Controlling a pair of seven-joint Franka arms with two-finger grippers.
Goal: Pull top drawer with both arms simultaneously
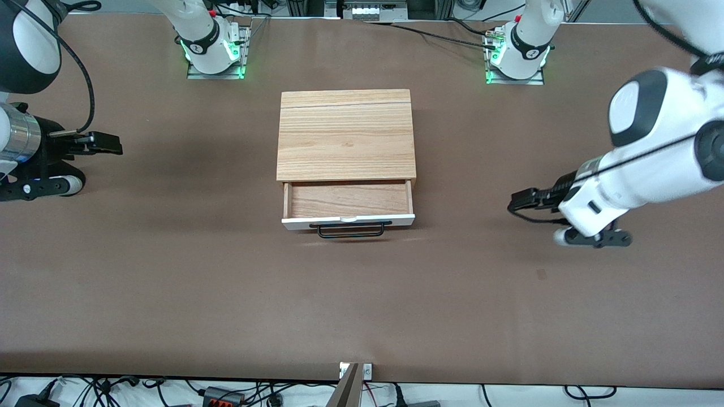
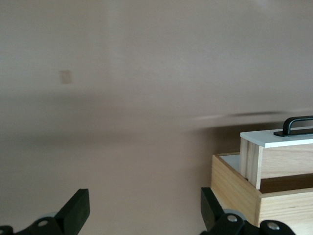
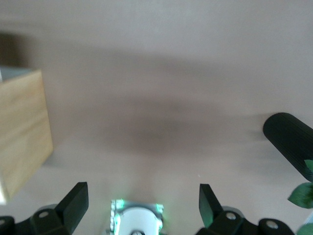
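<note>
Facing the front camera, the top drawer (image 1: pixel 348 200) stands pulled out.

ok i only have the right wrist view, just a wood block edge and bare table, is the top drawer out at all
Observer: Yes, the top drawer is pulled partly out of the cabinet, its wood floor showing.
Operator: anything holding the handle
Observer: No. The black handle is free; the left gripper hangs open over the table toward the left arm's end.
Operator: and mine
Observer: The right gripper is open over the table at the right arm's end, well clear of the cabinet.
</note>
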